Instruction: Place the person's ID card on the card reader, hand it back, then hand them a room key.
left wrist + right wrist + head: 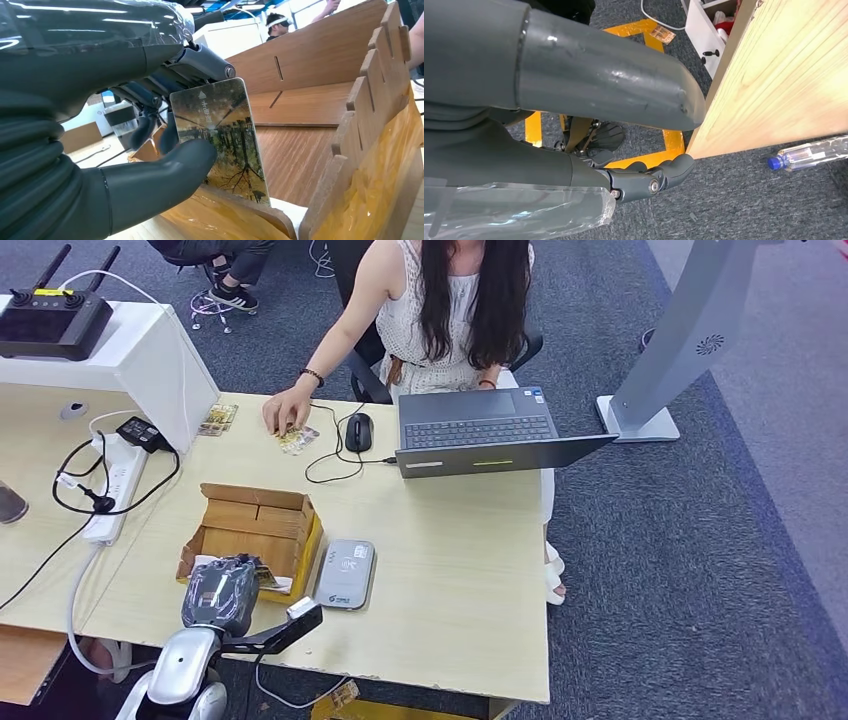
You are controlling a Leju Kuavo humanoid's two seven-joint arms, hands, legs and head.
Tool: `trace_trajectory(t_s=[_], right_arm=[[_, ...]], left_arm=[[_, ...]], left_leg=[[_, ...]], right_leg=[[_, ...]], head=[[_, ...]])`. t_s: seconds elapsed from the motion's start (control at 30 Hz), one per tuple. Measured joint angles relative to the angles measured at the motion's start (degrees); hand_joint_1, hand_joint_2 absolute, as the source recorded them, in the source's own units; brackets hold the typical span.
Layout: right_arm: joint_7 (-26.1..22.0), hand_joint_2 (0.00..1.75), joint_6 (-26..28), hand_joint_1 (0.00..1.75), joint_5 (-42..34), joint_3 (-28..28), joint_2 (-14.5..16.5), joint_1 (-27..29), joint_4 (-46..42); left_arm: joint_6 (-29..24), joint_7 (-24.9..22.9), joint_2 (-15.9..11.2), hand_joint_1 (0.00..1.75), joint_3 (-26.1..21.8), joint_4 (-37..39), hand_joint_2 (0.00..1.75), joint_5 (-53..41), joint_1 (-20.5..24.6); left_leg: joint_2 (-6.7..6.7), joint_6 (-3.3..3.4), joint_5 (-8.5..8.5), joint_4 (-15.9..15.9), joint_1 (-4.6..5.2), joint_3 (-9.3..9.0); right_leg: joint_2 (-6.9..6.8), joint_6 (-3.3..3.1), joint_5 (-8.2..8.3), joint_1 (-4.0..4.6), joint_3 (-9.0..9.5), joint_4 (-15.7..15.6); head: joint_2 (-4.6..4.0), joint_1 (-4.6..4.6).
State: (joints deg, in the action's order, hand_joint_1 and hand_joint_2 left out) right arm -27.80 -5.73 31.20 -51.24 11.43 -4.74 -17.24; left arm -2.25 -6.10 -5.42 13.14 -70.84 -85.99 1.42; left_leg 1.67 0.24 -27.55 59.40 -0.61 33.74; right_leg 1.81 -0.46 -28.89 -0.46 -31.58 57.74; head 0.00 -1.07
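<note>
We see the left robot hand [125, 165] pinching a room key card [220, 142] between its thick thumb and darker fingers [150, 95]. The card stands nearly upright inside the wooden card box [310, 100]. In the head view that left robot hand [222, 592] sits over the near corner of the card box [255, 525] on the table [450, 570]. Just beside the box lies the grey card reader [346, 574].

Across the table, a person's hand [287, 410] rests on another card [296, 440], near the mouse [358, 431] and the open laptop [480, 430].

The right robot hand [649, 177] hangs below the table edge [774, 85] over the carpet, holding nothing, its fingers curled in. A plastic bottle [809, 152] lies on the floor nearby.
</note>
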Motion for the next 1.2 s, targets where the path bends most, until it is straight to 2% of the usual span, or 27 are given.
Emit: trace_trajectory(t_s=[0.33,0.7,0.97,1.2], right_arm=[[0.0,0.00,0.0,0.00,0.3,0.0,0.0,0.0,0.1],[0.0,0.00,0.1,0.00,0.9,-0.3,0.0,0.0,0.1],[0.0,0.00,0.2,0.00,2.0,-0.3,0.0,-0.4,0.2],[0.2,0.00,0.8,0.00,3.3,0.1,0.1,-1.2,0.6]], left_arm=[[-0.5,0.0,0.0,1.75,0.0,0.0,1.75,0.7,0.0],[-3.7,-0.5,0.2,1.75,0.0,0.0,1.75,0.4,0.8],[-8.9,-1.5,1.2,1.75,0.0,-0.2,1.75,-1.7,7.0],[-15.8,-4.0,1.7,1.75,0.0,1.7,1.75,-2.1,15.7]], left_leg=[[0.00,0.00,0.00,0.0,0.00,0.00],[0.01,0.00,0.00,0.0,0.00,-0.01],[0.01,0.04,0.05,0.0,0.00,-0.01],[0.02,0.03,0.09,0.0,0.00,-0.02]], right_leg=[[0.00,0.00,0.00,0.00,0.00,0.0],[-0.01,0.00,0.00,0.00,-0.01,0.0],[-0.02,0.00,0.07,0.00,0.01,0.0],[-0.02,0.01,0.12,0.00,0.01,0.0]], head=[[0.00,0.00],[0.00,0.00],[0.00,-0.01],[0.00,0.00]])
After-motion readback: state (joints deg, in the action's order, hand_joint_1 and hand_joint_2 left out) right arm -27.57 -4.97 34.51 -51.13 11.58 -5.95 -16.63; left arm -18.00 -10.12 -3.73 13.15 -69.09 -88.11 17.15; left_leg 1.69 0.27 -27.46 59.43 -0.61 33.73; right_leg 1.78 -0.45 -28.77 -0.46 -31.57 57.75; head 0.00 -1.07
